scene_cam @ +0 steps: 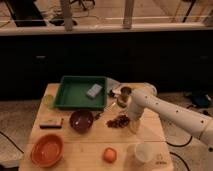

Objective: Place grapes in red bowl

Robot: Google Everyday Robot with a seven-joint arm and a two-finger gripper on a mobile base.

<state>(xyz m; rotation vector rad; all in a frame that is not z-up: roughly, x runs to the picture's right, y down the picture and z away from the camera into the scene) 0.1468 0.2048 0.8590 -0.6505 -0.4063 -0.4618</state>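
The grapes [118,121], a small dark reddish bunch, lie on the wooden table [90,150] near its middle. My gripper [131,123] hangs at the end of the white arm, pointing down at the table and touching or nearly touching the right side of the bunch. A dark red bowl [81,120] stands left of the grapes, about a bowl's width away. A larger orange-red bowl [46,149] sits at the front left corner. I cannot tell which of the two is the red bowl.
A green tray [70,95] holding a grey sponge [93,90] stands at the back. An orange fruit [109,154] and a white cup [142,152] sit at the front. A small brown bar [51,123] lies at the left.
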